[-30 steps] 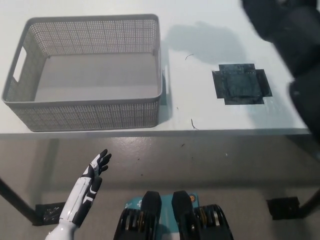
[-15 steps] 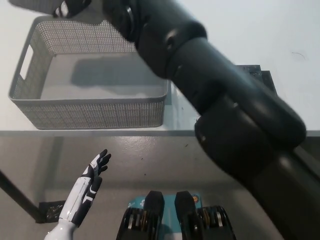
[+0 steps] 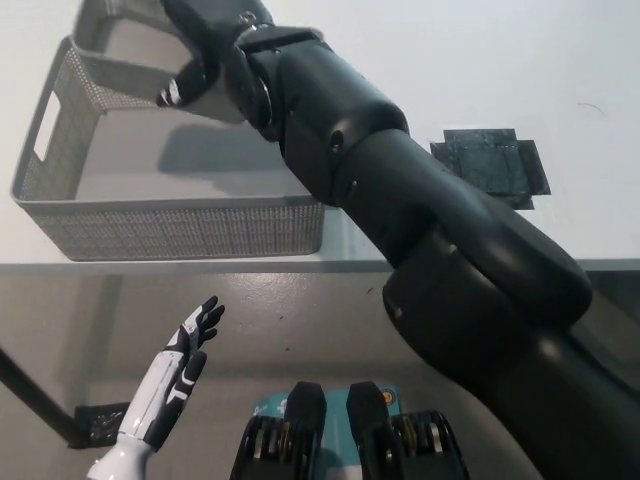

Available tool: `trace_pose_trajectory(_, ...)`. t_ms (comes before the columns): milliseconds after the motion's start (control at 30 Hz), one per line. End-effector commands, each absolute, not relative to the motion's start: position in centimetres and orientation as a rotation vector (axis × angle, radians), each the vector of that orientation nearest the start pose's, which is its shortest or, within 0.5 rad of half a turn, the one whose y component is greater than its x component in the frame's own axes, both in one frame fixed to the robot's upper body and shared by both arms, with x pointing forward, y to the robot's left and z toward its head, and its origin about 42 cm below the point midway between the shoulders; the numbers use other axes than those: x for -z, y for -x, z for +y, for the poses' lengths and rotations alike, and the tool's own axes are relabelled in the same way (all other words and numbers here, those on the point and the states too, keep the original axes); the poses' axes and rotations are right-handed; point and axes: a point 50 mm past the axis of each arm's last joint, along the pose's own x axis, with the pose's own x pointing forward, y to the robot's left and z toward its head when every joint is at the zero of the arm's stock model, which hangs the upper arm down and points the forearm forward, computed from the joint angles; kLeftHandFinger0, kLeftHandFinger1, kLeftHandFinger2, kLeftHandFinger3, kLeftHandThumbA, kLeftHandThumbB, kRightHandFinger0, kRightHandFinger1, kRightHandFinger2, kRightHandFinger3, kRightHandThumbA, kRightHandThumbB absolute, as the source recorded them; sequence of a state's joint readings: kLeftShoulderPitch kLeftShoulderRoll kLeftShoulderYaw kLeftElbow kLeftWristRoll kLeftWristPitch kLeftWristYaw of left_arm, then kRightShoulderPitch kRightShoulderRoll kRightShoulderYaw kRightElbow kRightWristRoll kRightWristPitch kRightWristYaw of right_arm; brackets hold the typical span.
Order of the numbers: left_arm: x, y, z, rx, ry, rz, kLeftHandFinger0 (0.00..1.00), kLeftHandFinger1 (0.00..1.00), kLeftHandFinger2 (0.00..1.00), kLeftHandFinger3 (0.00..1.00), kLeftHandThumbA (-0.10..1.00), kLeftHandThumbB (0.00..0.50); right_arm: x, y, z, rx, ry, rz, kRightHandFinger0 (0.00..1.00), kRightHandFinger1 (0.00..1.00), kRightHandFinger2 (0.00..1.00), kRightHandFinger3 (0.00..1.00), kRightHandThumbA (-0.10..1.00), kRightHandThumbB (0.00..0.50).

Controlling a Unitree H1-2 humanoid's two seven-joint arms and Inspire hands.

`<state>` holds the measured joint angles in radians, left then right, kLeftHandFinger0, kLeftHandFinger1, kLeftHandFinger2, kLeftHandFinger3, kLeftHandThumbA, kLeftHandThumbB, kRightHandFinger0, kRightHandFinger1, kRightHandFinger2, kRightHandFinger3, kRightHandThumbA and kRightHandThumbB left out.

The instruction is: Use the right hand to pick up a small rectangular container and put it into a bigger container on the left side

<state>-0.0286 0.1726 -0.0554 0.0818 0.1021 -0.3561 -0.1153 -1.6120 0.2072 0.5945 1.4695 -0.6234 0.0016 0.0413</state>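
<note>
Looking steeply down, I see no brand, label or writing that can be read on anything in view. My right hand (image 3: 205, 45), black, sits at the top left of the picture, above the far part of the basket (image 3: 180, 225). It grasps a small grey container (image 3: 125, 45), fingers wrapped over the near edge; the container is held tilted, in the air above the basket, with its left end reaching past the basket's far rim. I cannot tell whether anything lies inside the small container.

The basket is grey, rectangular, with perforated walls and a handle slot in its left wall. It stands on the left part of the white table (image 3: 480, 60), close to the front edge. The part of its floor that shows is bare apart from the shadow of my arm; the far right part is hidden behind the arm.

My right arm (image 3: 420, 240) crosses the picture from the bottom right to the top left and covers the basket's right corner. A dark square patch (image 3: 490, 165) lies flat on the table to the right of the arm, well apart from the basket.

My left hand (image 3: 185, 355), white with dark fingers, rests at the lower left, below the table edge, released, fingers spread and holding nothing.
</note>
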Motion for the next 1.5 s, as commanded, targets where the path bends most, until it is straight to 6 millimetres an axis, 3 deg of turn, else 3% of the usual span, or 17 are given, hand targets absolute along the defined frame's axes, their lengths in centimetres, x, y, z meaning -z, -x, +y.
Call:
trace_pose_trajectory(0,-12.1,-29.7,24.4,0.244,-0.309,-0.338,1.00,1.00,1.00,1.00,1.00,0.309,-44.4,-53.2,9.1,-0.518,1.448,-0.302,1.00,1.00,1.00,1.00,0.76,0.500)
trace_pose_trajectory(167,-12.2,-30.0,24.3,0.247,-0.312,-0.335,1.00,1.00,1.00,1.00,1.00,0.321,-45.0,-53.1,9.4,-0.543,1.441,-0.310,1.00,1.00,1.00,1.00,0.92,0.500)
trace_pose_trajectory(467,-12.0,-30.0,24.3,0.251,-0.308,-0.331,1.00,1.00,1.00,1.00,1.00,0.340,-47.1,-52.9,9.4,-0.565,1.399,-0.312,1.00,1.00,1.00,1.00,0.95,0.500)
trace_pose_trajectory(600,-12.0,-30.1,24.2,0.255,-0.307,-0.335,1.00,1.00,1.00,1.00,1.00,0.327,-51.4,-53.1,8.4,-0.522,1.323,-0.466,1.00,1.00,1.00,1.00,1.00,0.500)
trace_pose_trajectory(633,-12.0,-30.2,24.1,0.262,-0.300,-0.336,1.00,1.00,1.00,1.00,1.00,0.312,-54.2,-53.1,7.4,-0.486,1.268,-0.549,1.00,1.00,1.00,1.00,1.00,0.500)
trace_pose_trajectory(833,-11.9,-30.1,24.2,0.259,-0.303,-0.344,1.00,1.00,1.00,1.00,1.00,0.311,-62.2,-52.8,2.9,-0.392,1.124,-0.738,1.00,1.00,1.00,1.00,1.00,0.460)
trace_pose_trajectory(900,-11.7,-29.9,24.2,0.254,-0.303,-0.341,1.00,1.00,1.00,1.00,1.00,0.315,-65.7,-52.4,-1.0,-0.348,1.083,-0.858,1.00,1.00,1.00,1.00,1.00,0.403)
trace_pose_trajectory(1000,-11.6,-30.0,24.1,0.253,-0.298,-0.343,1.00,1.00,1.00,1.00,1.00,0.312,-67.4,-50.9,-5.9,-0.297,1.077,-0.991,1.00,1.00,1.00,1.00,1.00,0.355)
trace_pose_trajectory(1100,-11.7,-30.0,24.3,0.252,-0.306,-0.341,1.00,1.00,1.00,1.00,1.00,0.301,-66.3,-47.9,-12.6,-0.275,1.098,-1.089,1.00,1.00,1.00,1.00,1.00,0.369)
trace_pose_trajectory(1133,-11.8,-30.2,24.2,0.252,-0.307,-0.345,1.00,1.00,1.00,1.00,1.00,0.295,-66.1,-47.3,-13.5,-0.270,1.097,-1.099,1.00,1.00,1.00,1.00,1.00,0.359)
trace_pose_trajectory(1200,-11.9,-30.1,24.2,0.265,-0.308,-0.338,1.00,1.00,1.00,1.00,1.00,0.298,-63.8,-44.2,-18.2,-0.240,1.059,-1.125,1.00,1.00,1.00,1.00,1.00,0.309)
trace_pose_trajectory(1267,-12.1,-30.7,23.9,0.272,-0.305,-0.344,1.00,1.00,1.00,1.00,1.00,0.307,-62.2,-41.9,-21.4,-0.210,1.015,-1.152,1.00,1.00,1.00,1.00,1.00,0.310)
trace_pose_trajectory(1300,-12.2,-30.9,23.9,0.270,-0.303,-0.347,1.00,1.00,1.00,1.00,1.00,0.309,-61.6,-41.0,-22.5,-0.200,0.996,-1.165,1.00,1.00,1.00,1.00,1.00,0.310)
trace_pose_trajectory(1333,-12.1,-30.9,23.9,0.268,-0.304,-0.347,1.00,1.00,1.00,1.00,1.00,0.310,-60.7,-40.0,-23.5,-0.185,0.961,-1.172,1.00,1.00,1.00,1.00,1.00,0.356)
trace_pose_trajectory(1400,-11.9,-30.7,23.9,0.263,-0.301,-0.339,1.00,1.00,1.00,1.00,1.00,0.321,-57.8,-36.6,-25.8,-0.226,0.808,-1.201,1.00,1.00,1.00,1.00,1.00,0.327)
trace_pose_trajectory(1433,-11.9,-30.7,23.9,0.263,-0.300,-0.339,1.00,1.00,1.00,1.00,1.00,0.321,-57.6,-36.4,-25.9,-0.230,0.797,-1.205,1.00,1.00,1.00,1.00,1.00,0.327)
trace_pose_trajectory(1467,-11.9,-30.7,23.8,0.260,-0.300,-0.344,1.00,1.00,1.00,1.00,1.00,0.315,-55.7,-34.6,-26.2,-0.227,0.746,-1.237,1.00,1.00,1.00,1.00,1.00,0.279)
